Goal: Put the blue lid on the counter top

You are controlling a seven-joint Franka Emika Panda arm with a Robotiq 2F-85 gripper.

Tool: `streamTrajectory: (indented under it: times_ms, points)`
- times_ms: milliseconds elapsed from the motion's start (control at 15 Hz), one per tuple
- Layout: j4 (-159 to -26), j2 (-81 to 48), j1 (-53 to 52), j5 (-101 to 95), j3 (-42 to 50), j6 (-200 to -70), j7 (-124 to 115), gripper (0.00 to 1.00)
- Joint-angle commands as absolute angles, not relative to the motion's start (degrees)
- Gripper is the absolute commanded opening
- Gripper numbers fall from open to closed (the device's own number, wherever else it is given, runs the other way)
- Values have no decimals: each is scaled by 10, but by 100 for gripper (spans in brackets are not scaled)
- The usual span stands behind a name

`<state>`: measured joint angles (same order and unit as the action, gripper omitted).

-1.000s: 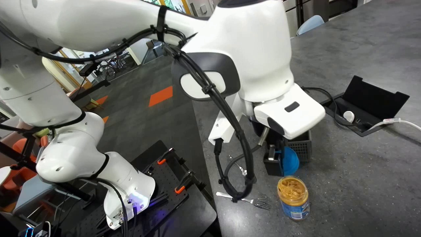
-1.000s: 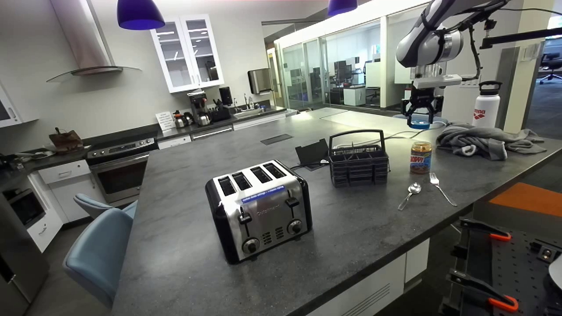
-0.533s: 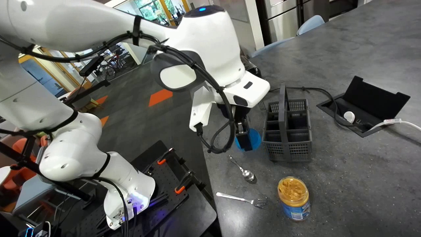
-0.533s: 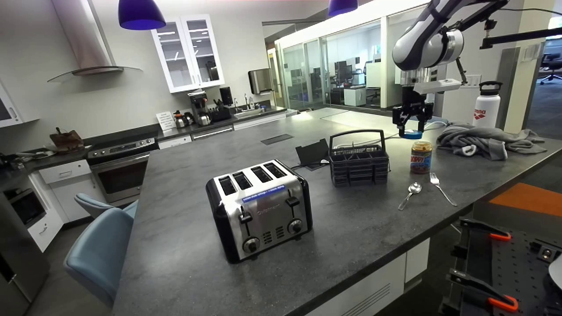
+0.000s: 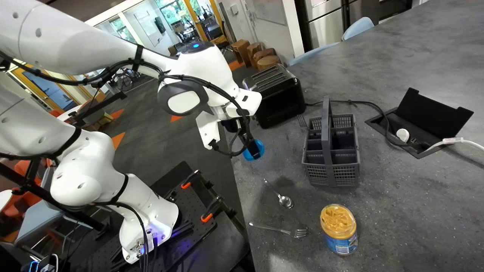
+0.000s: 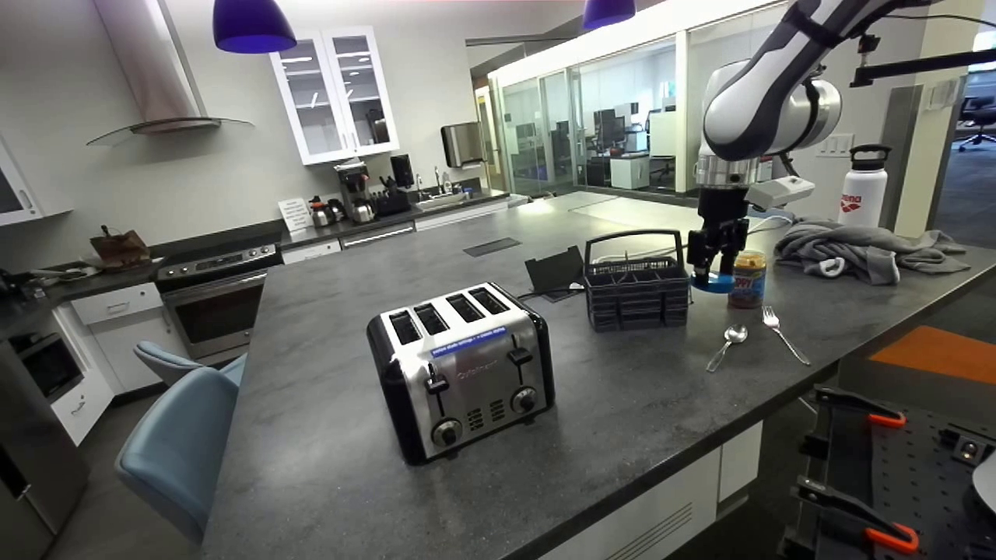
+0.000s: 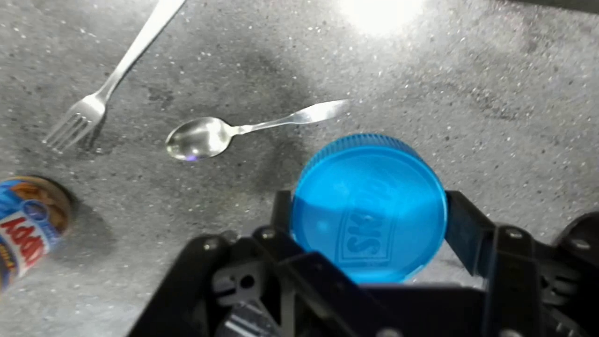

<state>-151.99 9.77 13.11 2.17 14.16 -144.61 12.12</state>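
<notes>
The jaws are gripping the blue Skippy lid by opposite sides, standing as far apart as its width. The lid is hovering above the counter, where a spoon and a fork are lying and a Skippy peanut butter jar is standing upright.

The white robot arm reaches out and bends, with its black gripper pointing down and both fingers pinching from either side.
</notes>
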Motion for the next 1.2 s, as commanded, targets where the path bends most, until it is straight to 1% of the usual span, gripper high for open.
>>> streamTrajectory:
  times_ms: [0, 333, 400, 600, 867, 1133]
  points:
    - [-1537, 103, 121, 21, 140, -1464, 125, 79]
    - [-1561, 109, 113, 21, 138, -1486, 134, 79]
    - [-1556, 92, 108, 26, 135, -1503, 132, 54]
    - [-1537, 41, 78, 22, 103, -1532, 113, 54]
    - [-1488, -61, 51, -17, 56, -1556, 60, 54]
    - [-1432, -157, 32, -65, 54, -1552, 8, 54]
